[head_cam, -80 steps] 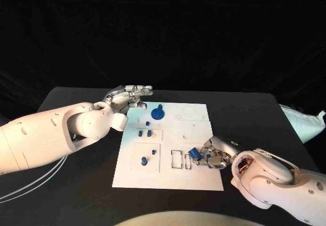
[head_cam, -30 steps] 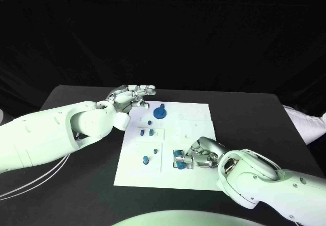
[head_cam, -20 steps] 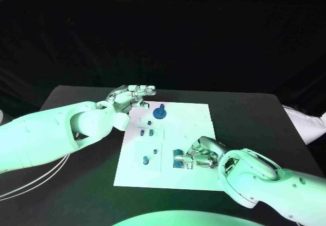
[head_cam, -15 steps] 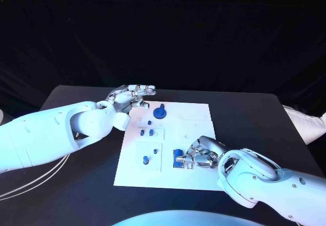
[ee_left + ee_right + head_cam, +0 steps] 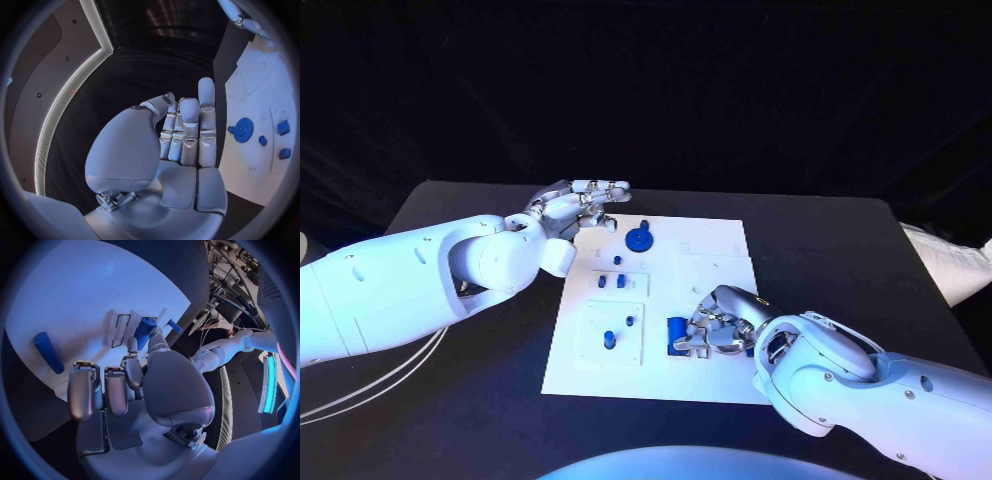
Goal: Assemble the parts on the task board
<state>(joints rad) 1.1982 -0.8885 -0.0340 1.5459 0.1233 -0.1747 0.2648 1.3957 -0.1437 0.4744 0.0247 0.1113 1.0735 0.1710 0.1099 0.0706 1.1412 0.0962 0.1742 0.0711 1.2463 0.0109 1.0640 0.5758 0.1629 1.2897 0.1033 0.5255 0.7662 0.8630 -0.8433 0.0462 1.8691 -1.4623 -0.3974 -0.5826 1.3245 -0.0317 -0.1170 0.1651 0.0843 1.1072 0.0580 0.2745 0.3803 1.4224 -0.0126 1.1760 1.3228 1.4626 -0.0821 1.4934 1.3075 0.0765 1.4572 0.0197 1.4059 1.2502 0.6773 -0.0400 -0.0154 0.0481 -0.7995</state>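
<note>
Head view: the white task board (image 5: 711,385) lies mid-table, the right hand (image 5: 718,330) at a small blue block (image 5: 678,332) sitting in the left rectangular slot (image 5: 120,328) near its front. A blue gear (image 5: 638,240), two small blocks (image 5: 610,282) and a peg (image 5: 610,340) sit farther along. The left hand (image 5: 574,208) hovers at the far corner, fingers curled together, holding nothing.

A head camera looks down on the task board (image 5: 704,262); fisheye wrist cameras sit close behind each hand, both also catching that white task board.
</note>
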